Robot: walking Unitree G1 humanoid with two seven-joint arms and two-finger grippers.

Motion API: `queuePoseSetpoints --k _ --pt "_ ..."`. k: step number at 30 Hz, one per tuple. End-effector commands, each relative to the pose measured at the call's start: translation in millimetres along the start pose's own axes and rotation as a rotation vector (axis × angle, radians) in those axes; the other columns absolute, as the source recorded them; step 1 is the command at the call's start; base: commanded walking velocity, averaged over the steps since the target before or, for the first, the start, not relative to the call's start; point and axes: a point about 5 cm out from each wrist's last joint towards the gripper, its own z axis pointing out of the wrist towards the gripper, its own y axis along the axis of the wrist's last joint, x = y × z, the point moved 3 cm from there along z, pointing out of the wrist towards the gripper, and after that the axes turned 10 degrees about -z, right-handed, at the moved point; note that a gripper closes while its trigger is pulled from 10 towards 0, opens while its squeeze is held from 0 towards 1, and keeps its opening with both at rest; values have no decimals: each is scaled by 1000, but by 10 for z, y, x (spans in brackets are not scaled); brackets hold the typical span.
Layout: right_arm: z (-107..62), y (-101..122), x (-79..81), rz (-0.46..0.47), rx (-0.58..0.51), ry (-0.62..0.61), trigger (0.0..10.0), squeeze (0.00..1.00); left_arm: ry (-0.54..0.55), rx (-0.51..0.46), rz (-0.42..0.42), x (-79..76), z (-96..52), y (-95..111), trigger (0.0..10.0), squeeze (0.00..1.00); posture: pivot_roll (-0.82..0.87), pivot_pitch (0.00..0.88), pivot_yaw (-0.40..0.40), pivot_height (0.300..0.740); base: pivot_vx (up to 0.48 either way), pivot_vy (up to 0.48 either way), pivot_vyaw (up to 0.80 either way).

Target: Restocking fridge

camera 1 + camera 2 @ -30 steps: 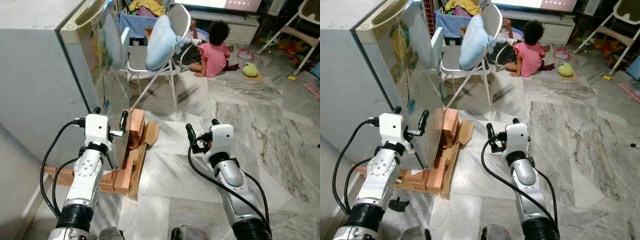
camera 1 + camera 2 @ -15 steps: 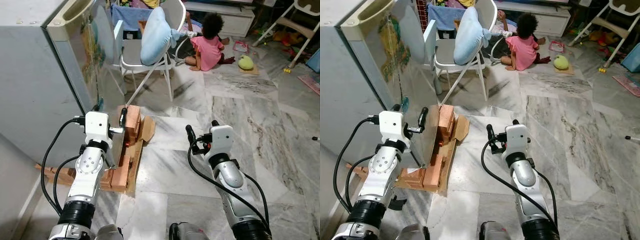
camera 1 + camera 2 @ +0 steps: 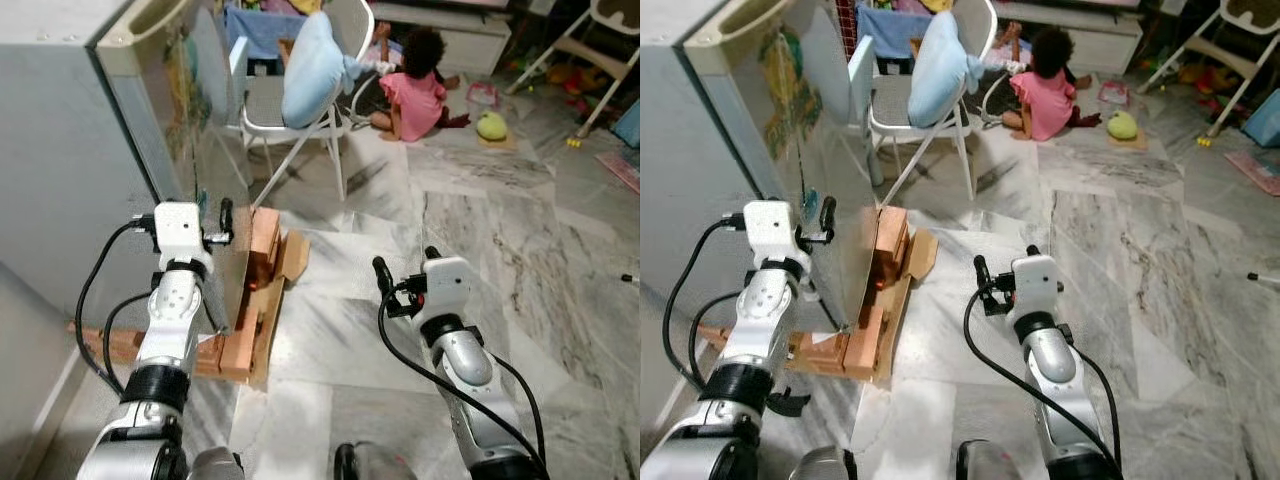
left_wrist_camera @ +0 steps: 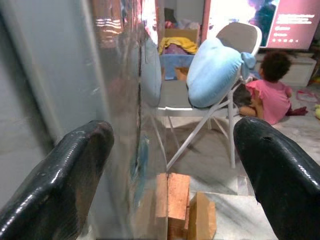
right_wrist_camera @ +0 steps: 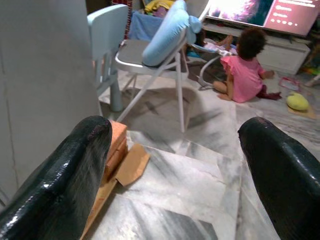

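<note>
The grey fridge (image 3: 70,140) stands at my left, its glossy door (image 3: 205,150) facing the room with pictures on it. My left gripper (image 3: 205,212) is raised at the door's near vertical edge and is open. In the left wrist view that edge (image 4: 142,100) runs between the two black fingers (image 4: 65,185), which hold nothing. My right gripper (image 3: 405,265) hovers open and empty over the marble floor, to the right of the fridge's foot. Its wrist view looks past its fingers (image 5: 65,175) at the floor and the chair.
The fridge rests on bricks and cardboard (image 3: 262,285) that jut out onto the floor. Beyond stand a folding chair with a pale blue cushion (image 3: 312,65) and a small blue chair (image 3: 862,70). A child in pink (image 3: 420,95) sits on the floor near a green toy (image 3: 492,125).
My left gripper has moved in closer to the fridge door's edge. The head view has shifted a little. The right arm has barely moved.
</note>
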Motion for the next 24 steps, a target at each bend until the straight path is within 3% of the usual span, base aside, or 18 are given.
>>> queuePoseSetpoints --k 1,7,16,21,24 --pt "-36 20 -70 -4 4 -13 10000 0 23 -3 17 51 39 18 10000 0 -105 123 -48 740 0 0 0" --pt "-133 15 -111 -5 20 -28 10000 0 116 -38 23 240 122 137 10000 0 -123 131 -41 740 0 0 0" --pt "-72 50 -42 -6 23 1 10000 0 22 -55 43 168 -29 19 10000 0 -90 126 -54 740 0 0 0" --pt "-60 50 -27 1 27 12 10000 0 117 -72 62 374 -38 52 10000 0 -79 125 -64 740 0 0 0" --pt "-57 53 -23 0 26 14 10000 0 143 -84 82 416 -16 95 10000 0 -81 125 -63 740 0 0 0"
